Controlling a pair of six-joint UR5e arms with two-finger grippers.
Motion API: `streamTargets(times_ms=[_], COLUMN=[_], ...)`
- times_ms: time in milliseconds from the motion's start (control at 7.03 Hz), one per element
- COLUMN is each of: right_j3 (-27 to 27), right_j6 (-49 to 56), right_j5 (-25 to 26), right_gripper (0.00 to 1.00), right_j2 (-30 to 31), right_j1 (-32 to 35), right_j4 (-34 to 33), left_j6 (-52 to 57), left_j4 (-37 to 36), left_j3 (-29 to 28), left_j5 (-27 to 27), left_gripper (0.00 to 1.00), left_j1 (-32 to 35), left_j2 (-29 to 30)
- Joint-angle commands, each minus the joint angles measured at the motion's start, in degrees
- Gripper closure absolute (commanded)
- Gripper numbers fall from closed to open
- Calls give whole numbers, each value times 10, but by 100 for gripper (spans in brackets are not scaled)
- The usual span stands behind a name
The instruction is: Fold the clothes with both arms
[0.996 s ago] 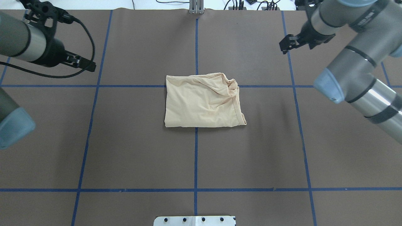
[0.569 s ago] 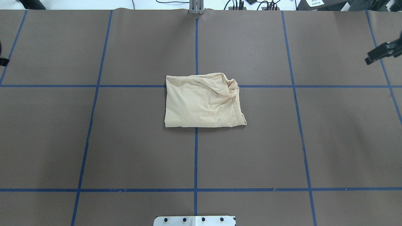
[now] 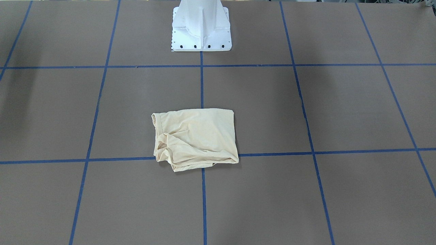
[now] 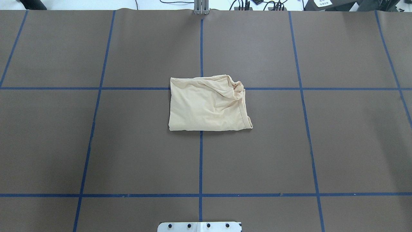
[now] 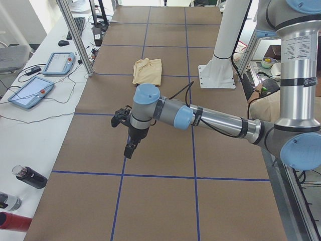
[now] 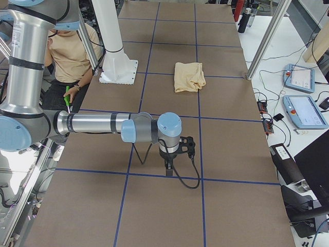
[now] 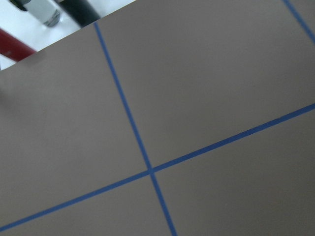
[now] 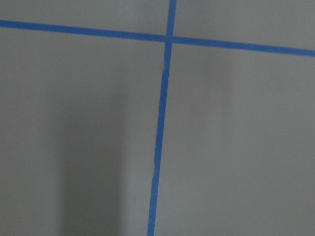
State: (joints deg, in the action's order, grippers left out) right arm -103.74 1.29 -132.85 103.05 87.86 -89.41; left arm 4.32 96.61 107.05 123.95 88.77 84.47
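Observation:
The clothes point(image 4: 207, 104) are one cream shirt lying in a rough folded rectangle at the centre of the brown table, bunched at its far right corner. It also shows in the front view point(image 3: 196, 137) and small in both side views point(image 5: 148, 72) point(image 6: 188, 76). Nothing touches it. My left gripper point(image 5: 129, 150) hangs over the table far to the shirt's left, pointing down. My right gripper point(image 6: 168, 167) hangs low over the table far to its right. Both show only in side views, so I cannot tell whether they are open or shut.
The white pedestal base point(image 3: 201, 30) stands at the robot's table edge. Blue tape lines point(image 4: 200, 161) grid the brown mat. Touch panels point(image 5: 30, 93) and bottles point(image 5: 30, 176) lie on the side bench. A seated person point(image 6: 69, 51) is behind the robot.
Both arms have swung outward and left the overhead view. The shirt has not moved.

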Motion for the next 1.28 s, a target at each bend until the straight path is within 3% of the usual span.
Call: streamTargets(times_ms=[0,142,427,569,853,1138], right_j3=[-3,-11,-24,-32,-33,-34], right_j6=[0,-8,-127,-127,-126,-126], right_j5=[-15,-10,-8,-7,45,39], right_gripper=[0,0,0,0,0,0], right_j2=[8,-9,-26,-21,-12,-7], right_j1=[5,-13,-47,-47,-47,-46], right_j4=[-17,-23,-17,-15,-16,-15], left_j6=[12,15,15,15,14,14], left_j4=[0,-2,-1,-3,-9,-13], left_j3=[-38,-43,-47,-41,-49,-31], left_j5=[50,67,85,97,98,98], left_gripper=[0,0,0,0,0,0], left_j1=[20,19,20,19,18,18], left_j2=[-4,-4,-20,-24,-26,-54])
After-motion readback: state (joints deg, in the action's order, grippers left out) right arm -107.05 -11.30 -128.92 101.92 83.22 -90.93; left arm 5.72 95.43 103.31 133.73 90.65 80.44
